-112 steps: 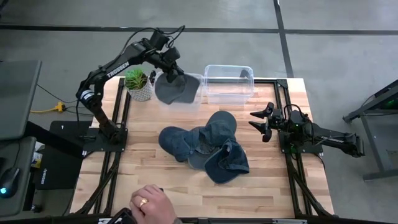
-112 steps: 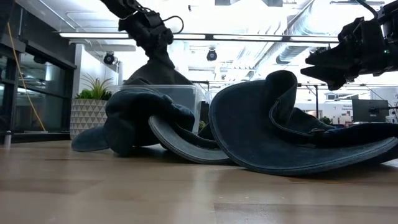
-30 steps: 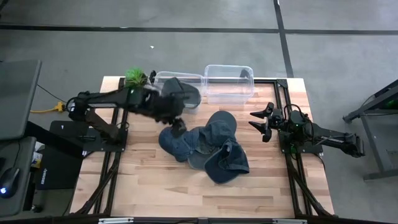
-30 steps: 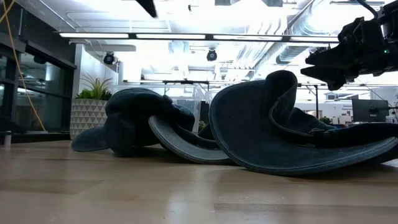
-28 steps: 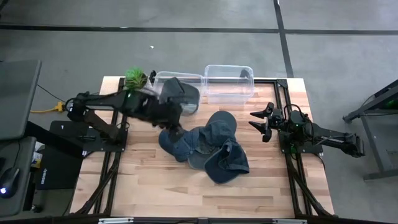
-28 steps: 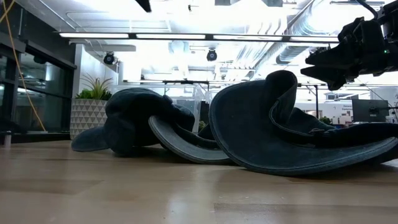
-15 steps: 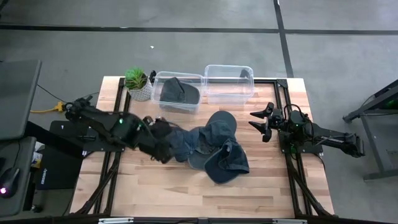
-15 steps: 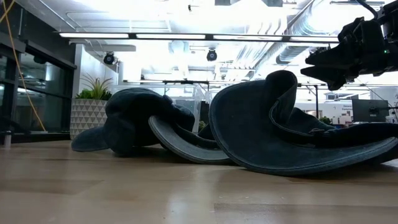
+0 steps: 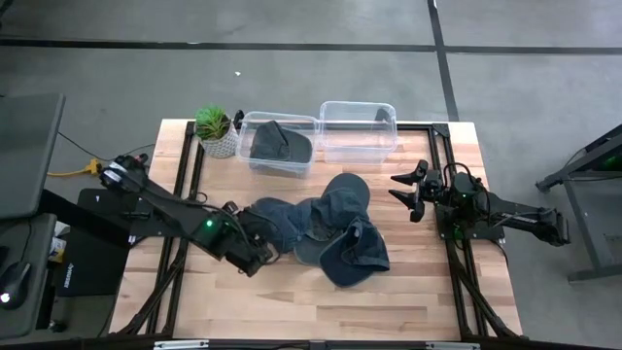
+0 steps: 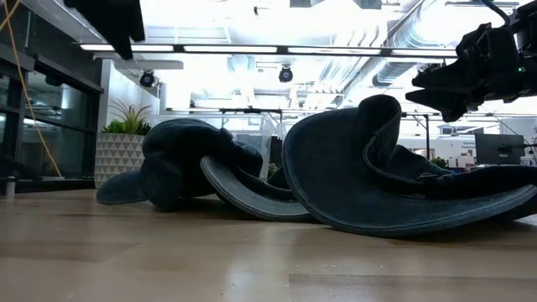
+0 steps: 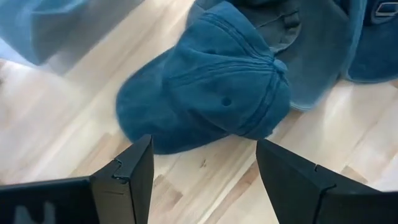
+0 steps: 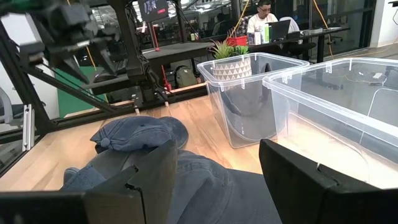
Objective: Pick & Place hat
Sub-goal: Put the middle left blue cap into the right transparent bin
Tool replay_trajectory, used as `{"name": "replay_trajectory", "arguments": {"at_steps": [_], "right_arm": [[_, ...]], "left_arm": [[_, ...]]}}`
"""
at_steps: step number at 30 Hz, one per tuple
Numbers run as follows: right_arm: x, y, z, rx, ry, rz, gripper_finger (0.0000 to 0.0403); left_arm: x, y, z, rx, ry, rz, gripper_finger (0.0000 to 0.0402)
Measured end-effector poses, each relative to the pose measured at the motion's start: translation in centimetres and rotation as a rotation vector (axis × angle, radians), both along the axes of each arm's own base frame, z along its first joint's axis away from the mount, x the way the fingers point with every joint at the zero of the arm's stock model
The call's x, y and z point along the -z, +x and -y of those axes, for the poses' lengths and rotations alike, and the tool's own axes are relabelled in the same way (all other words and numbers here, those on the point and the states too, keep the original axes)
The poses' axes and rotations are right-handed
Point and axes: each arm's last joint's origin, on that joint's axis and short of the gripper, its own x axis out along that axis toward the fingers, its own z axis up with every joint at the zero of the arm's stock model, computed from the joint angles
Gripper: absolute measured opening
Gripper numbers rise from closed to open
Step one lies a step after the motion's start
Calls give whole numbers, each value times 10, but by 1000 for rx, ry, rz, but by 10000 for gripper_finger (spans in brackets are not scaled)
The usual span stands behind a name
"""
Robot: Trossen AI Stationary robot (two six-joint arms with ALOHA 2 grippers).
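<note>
The left gripper (image 9: 255, 251), fingers spread wide, hovers above the cap (image 11: 205, 93) at the pile's (image 9: 335, 233) left edge. Risk: closing off-centre may snag the overlapping neighbour hat. The right gripper (image 9: 408, 192) waits, fingers apart.

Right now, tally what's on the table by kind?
Hats: at least 4; 1 binned hat, 3 or more overlapping in the pile, exact count unclear
Clear bins: 2; left bin, right bin
Potted plant: 1
Total: at least 7
</note>
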Motion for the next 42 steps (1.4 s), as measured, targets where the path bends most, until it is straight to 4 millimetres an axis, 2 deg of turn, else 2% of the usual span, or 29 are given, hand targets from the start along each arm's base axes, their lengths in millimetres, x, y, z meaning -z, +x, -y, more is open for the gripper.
{"name": "replay_trajectory", "arguments": {"at_steps": [6,16,23,28,42], "right_arm": [[0,0,0,0,0,0,222],[0,0,0,0,0,0,222],[0,0,0,0,0,0,222],[0,0,0,0,0,0,222],[0,0,0,0,0,0,222]], "left_arm": [[35,19,8,36,10,37,227],[61,45,24,119,22,67,232],[76,55,35,185,38,65,276],[81,57,36,212,83,50,303],[83,60,35,199,172,79,302]]}}
